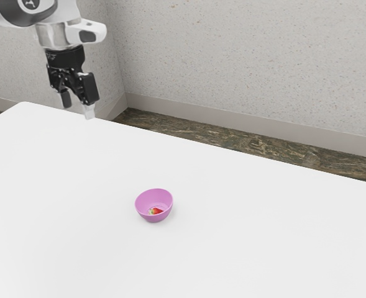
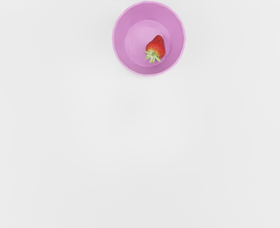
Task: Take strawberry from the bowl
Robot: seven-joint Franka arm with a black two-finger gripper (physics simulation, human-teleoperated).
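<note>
White table [image 1: 245, 230]; pincer [image 1: 79, 102] spread wide, holding nothing; red strawberry [image 2: 156, 46] lying inside pink bowl [image 2: 120, 38].

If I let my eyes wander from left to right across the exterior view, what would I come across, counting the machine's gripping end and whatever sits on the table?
Black gripper → pink bowl

In front of me I see a white bench [image 1: 263, 230] with a smooth top, and directly on it one pink, round bowl [image 1: 153, 198] stands upright.
</note>
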